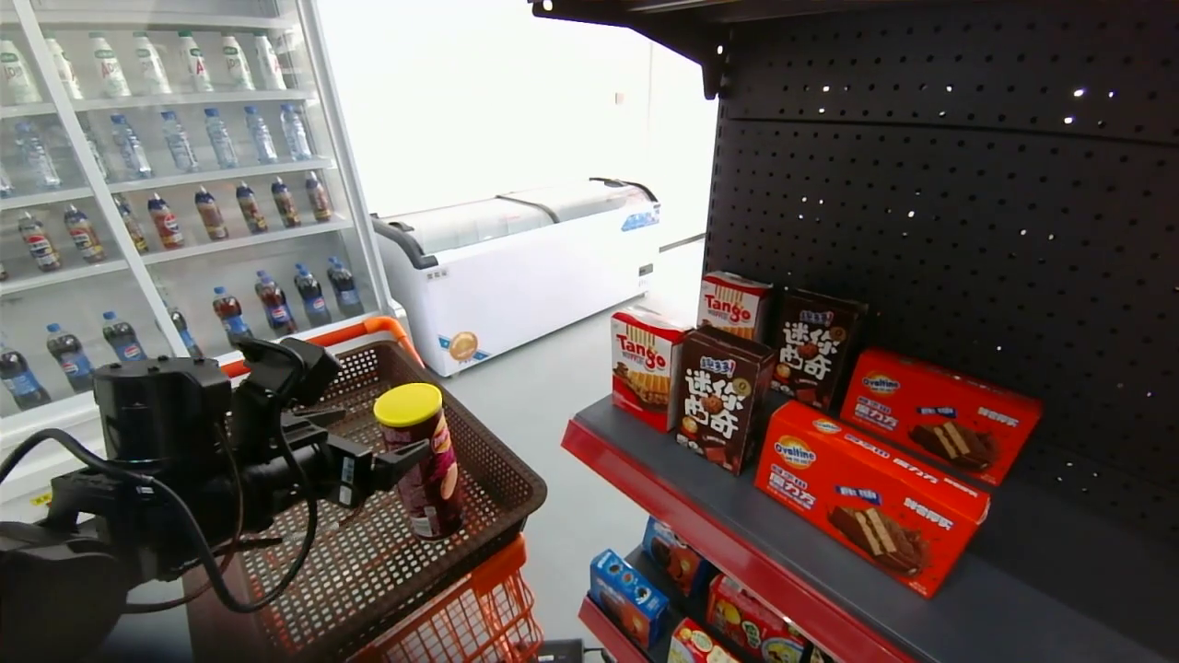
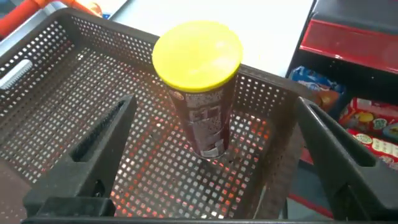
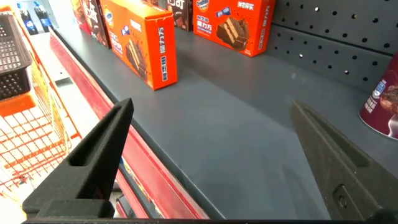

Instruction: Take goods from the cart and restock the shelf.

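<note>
A tall snack can with a yellow lid stands upright in the brown mesh basket on top of the orange cart. My left gripper is open at the can's side, level with its upper half. In the left wrist view the can stands a little beyond the two spread fingers. My right gripper is open, with nothing between its fingers, just above a bare stretch of the grey shelf board. Orange biscuit boxes stand farther along that board.
The shelf has a red front edge and carries wafer boxes, dark chocolate boxes and orange boxes. A dark can stands near the pegboard back. A drinks fridge and a chest freezer stand behind the cart.
</note>
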You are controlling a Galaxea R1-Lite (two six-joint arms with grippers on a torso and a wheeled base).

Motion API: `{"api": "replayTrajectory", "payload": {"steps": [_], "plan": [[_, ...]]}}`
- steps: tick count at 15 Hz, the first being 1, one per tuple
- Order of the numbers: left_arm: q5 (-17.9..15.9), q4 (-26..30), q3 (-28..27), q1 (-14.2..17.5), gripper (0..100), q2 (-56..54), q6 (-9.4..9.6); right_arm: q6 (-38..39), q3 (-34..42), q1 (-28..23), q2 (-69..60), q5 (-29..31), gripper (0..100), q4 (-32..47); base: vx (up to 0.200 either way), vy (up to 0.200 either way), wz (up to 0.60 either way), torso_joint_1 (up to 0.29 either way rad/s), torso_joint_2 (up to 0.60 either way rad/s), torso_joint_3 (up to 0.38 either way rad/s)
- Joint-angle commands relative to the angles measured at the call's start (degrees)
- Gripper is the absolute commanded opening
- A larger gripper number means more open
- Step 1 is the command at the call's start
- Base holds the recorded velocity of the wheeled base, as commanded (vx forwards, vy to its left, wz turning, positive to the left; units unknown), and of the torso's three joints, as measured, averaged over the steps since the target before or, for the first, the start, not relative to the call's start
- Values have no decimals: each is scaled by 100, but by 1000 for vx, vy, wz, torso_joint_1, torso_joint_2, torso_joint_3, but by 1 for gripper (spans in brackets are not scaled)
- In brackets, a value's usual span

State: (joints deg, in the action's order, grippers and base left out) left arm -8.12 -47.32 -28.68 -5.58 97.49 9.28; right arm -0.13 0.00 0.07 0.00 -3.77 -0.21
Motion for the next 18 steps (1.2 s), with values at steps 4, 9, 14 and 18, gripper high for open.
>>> {"api": "replayTrajectory", "payload": {"steps": [4,9,14,18], "plan": [[30,-998,575,-22,100,710,39,-4,0,1,0,-1,100,3,0,0,0,0,0,0],[47,-2272,917,13,100,1448,-14,-4,0,1,0,-1,100,-6,0,0,0,0,0,0],[47,-3239,750,13,100,2222,-31,-4,0,1,0,-1,100,3,0,0,0,0,0,0],[47,-3380,671,84,100,2556,-31,-4,0,1,0,-1,100,3,0,0,0,0,0,0]]}}
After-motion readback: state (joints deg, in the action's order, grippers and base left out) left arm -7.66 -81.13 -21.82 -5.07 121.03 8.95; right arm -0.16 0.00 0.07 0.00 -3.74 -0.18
